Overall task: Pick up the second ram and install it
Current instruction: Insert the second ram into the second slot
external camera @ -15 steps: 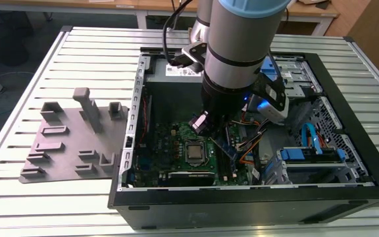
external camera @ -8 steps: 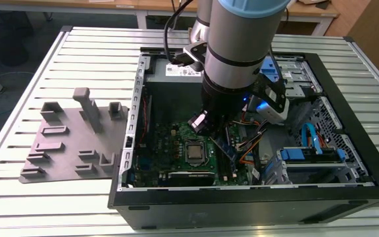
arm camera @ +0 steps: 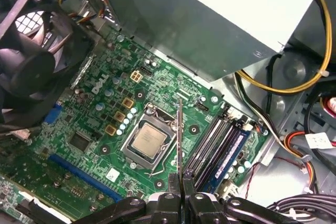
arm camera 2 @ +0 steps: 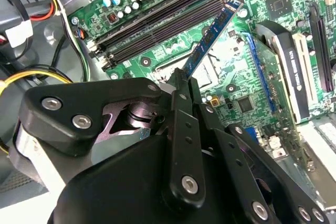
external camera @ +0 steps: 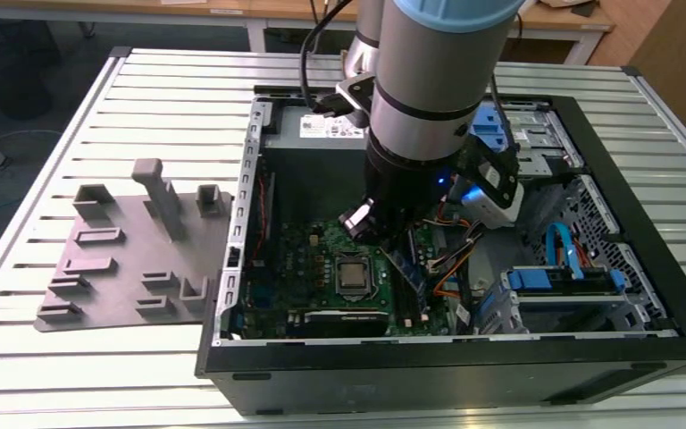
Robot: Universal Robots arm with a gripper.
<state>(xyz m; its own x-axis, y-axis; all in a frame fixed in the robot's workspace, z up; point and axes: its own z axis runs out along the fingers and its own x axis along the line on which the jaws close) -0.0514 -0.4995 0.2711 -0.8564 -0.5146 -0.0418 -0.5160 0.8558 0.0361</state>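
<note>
My gripper (arm camera 2: 184, 80) is shut on the second ram (arm camera 2: 215, 30), a thin flat stick with a blue-green face and small chips. It sticks out from between the fingers, above the green motherboard (arm camera 2: 247, 66). In the first wrist view the second ram (arm camera: 180, 135) is seen edge-on as a thin line between the processor socket and the black memory slots (arm camera: 210, 142), rising from the gripper (arm camera: 181, 179). In the exterior view the gripper (external camera: 361, 223) is low inside the open computer case (external camera: 439, 357), over the motherboard (external camera: 313, 259). Another blue stick (arm camera: 228, 153) sits in a slot.
A processor socket (arm camera: 147, 140) lies beside the slots. A black fan (arm camera: 31, 61), a grey power supply (arm camera: 210, 19) and yellow and black cables (arm camera: 294, 85) ring the board. Blue drive brackets (external camera: 564, 277) fill the case's right. A grey fixture plate (external camera: 129, 259) lies on the slatted table.
</note>
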